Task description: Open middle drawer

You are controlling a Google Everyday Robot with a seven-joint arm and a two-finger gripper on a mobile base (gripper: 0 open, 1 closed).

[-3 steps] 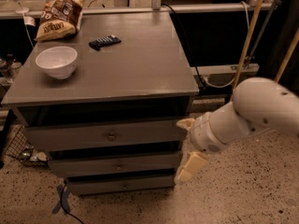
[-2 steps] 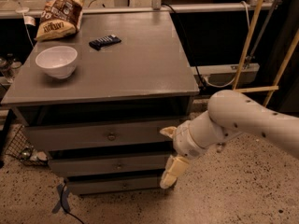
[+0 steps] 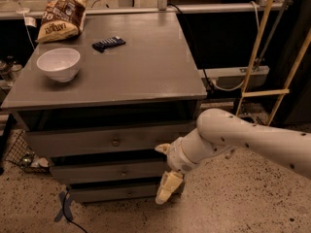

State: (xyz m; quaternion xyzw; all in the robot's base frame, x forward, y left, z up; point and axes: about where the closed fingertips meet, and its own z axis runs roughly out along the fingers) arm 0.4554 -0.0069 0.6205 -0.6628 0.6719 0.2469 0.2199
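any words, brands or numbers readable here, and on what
chip bag: pale lettering across the front, too blurred to read
dark bar: faint light print, too blurred to read
bowl: no text
middle drawer: no text
end effector, open in front of the middle drawer's right end: no text
Nothing here reads as an actual word or number.

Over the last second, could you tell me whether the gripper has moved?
Yes. The gripper has moved left, from beside the cabinet's right edge to in front of the middle drawer, right of its knob.
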